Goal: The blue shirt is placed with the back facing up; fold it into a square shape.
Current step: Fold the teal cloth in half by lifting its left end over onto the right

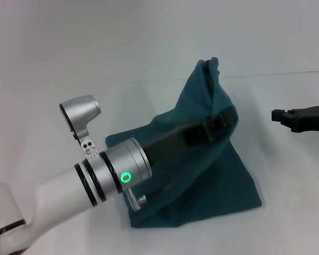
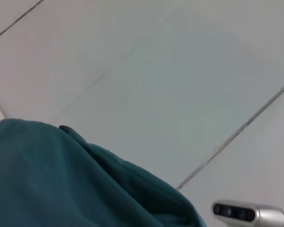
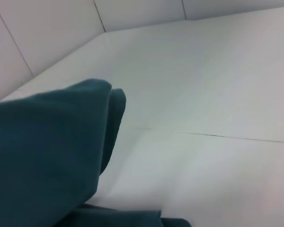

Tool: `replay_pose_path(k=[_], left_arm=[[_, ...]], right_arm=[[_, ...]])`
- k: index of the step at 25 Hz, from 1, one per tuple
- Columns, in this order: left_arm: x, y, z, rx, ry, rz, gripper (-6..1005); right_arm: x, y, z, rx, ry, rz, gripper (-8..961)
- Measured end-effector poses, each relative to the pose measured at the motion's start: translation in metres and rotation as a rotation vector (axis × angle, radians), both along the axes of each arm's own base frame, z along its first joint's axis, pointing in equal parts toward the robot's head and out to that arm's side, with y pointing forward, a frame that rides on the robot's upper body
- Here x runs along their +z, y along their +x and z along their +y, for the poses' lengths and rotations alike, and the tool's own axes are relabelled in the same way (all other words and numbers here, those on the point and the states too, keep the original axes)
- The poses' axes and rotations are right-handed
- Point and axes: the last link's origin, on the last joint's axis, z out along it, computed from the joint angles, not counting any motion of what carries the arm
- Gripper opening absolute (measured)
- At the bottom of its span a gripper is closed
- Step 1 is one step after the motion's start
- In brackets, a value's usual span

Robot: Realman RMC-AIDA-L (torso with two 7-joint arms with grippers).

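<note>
White tabletop (image 1: pixel 149 42) is seen beneath the blue shirt (image 1: pixel 202 175), which is draped tent-like over the left gripper (image 1: pixel 223 119); its jaws are closed, likely on the cloth. The right gripper (image 1: pixel 287 117) is parked well apart, its jaws likewise closed. If fabric is only hooked over the jaws, it could slide off and the fold collapse.

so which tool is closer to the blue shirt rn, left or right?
Left. The left tool is right in the blue shirt, draped by lifted fabric on the white table. The right tool sits off to the shirt's right side, apart from the cloth.
</note>
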Motion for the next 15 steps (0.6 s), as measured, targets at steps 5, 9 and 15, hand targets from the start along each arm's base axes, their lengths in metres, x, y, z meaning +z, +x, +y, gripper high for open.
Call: replay_pose_path(k=[5, 9, 15], left_arm=[[-0.006, -0.01, -0.014, -0.017, 0.016, 0.022, 20], [-0.008, -0.019, -0.021, -0.015, 0.028, 0.034, 50], [0.0, -0.027, -0.026, -0.039, 0.04, 0.016, 232]], right_arm=[[-0.002, 0.001, 0.001, -0.012, 0.008, -0.001, 24], [-0.003, 0.002, 0.001, -0.021, 0.019, 0.004, 26], [0.0, 0.005, 0.004, -0.072, 0.05, 0.018, 28]])
